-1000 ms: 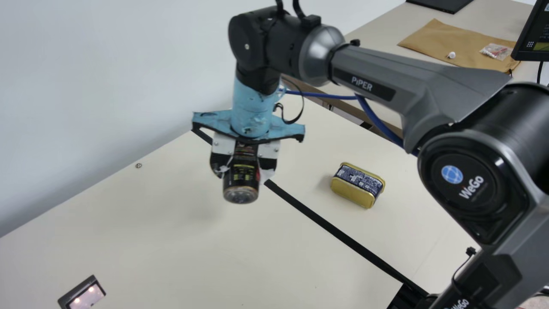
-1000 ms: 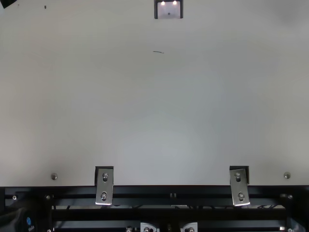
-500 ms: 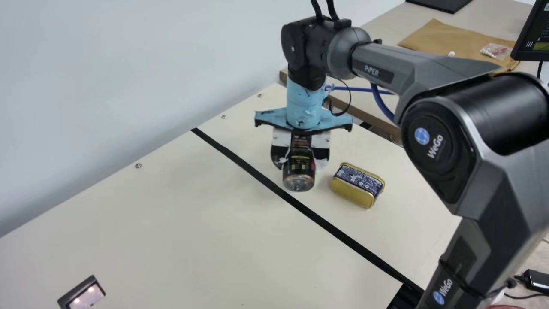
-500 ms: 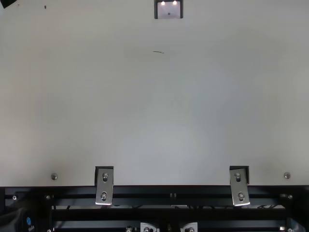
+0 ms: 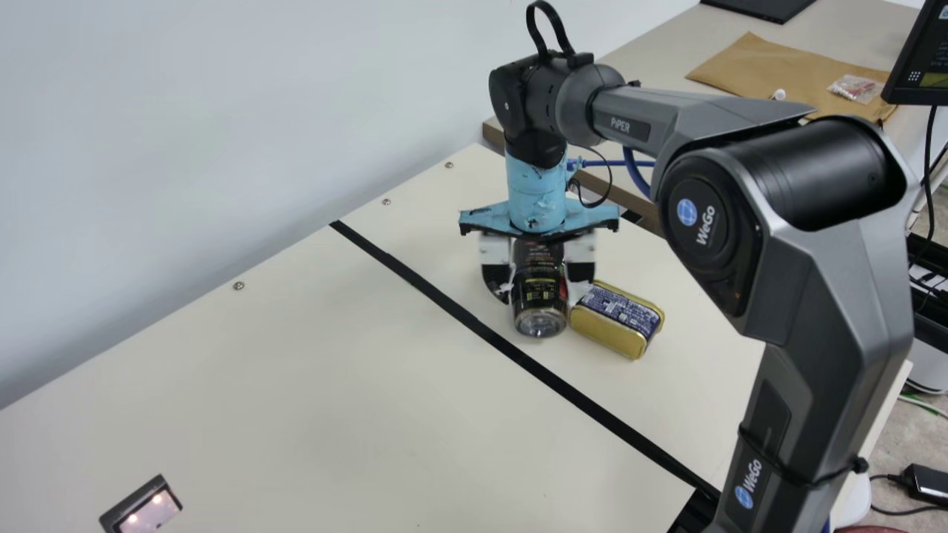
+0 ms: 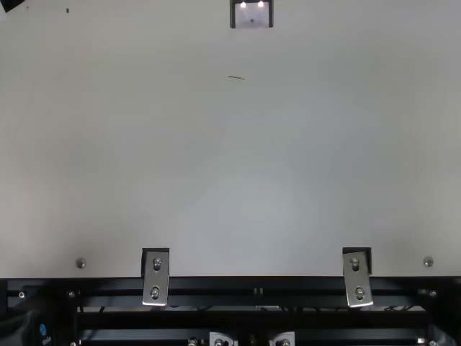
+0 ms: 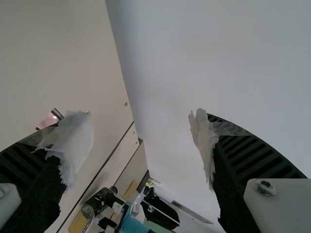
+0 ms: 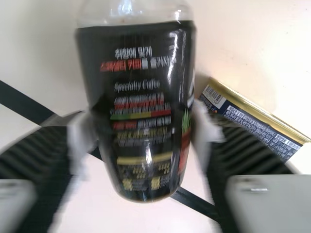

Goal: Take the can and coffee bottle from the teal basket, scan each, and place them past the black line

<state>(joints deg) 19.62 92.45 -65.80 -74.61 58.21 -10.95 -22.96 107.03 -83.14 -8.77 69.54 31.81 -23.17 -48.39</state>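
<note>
Well, the coffee bottle [image 5: 541,314] wears a black label with red, yellow and pale print; the can [image 5: 616,317] has dense white lettering on navy, rimmed in gold. The right gripper [image 5: 543,295] has its jaws parted to the bottle's width, gripping it near the can, seen on the can's side of the black line [image 5: 444,303]. The left gripper [image 7: 141,141] has empty jaws spread wide. A wall [image 5: 185,133] borders the bench [image 5: 333,422].

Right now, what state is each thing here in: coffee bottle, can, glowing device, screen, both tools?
Coffee bottle: gripped, clear end down.
Can: resting past the black line.
Glowing device: lit.
Screen: on.
Left tool: open, empty.
Right tool: closed on the bottle.
</note>
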